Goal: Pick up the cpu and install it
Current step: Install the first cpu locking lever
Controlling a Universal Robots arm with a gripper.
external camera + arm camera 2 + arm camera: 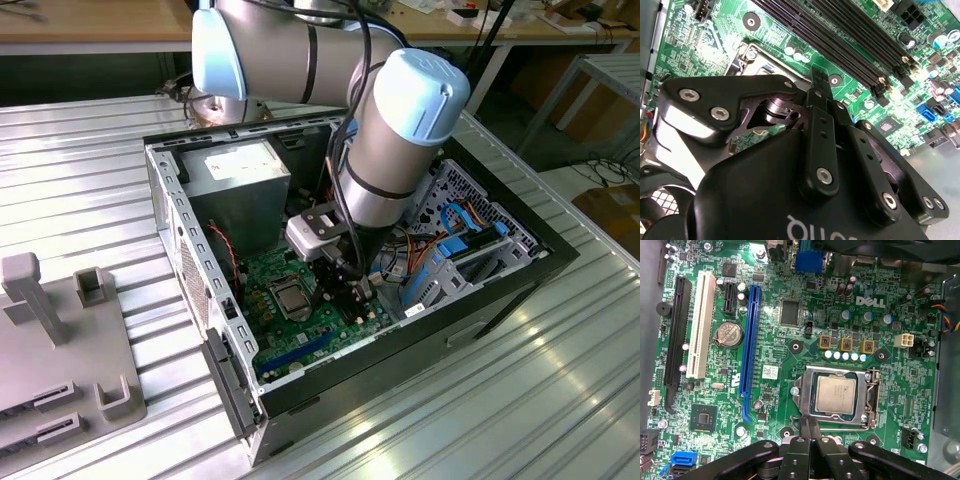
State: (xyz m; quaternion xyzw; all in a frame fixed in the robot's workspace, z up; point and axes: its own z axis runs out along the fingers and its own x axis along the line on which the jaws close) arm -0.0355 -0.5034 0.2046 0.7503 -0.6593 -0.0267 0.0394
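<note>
**CPU sits in the socket, gripper closed just beside it**

The cpu lies flat inside the metal-framed socket on the green motherboard. In the first wrist view, the gripper has its two fingers pressed together, holding nothing, with the tips at the socket's edge. The computer case stands open on the metal table.

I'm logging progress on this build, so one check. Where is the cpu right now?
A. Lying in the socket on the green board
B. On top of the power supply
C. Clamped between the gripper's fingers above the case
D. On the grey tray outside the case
A: in the first wrist view the cpu lies flat inside the metal-framed socket on the green board, with the gripper just beside the socket's edge and holding nothing.
</note>
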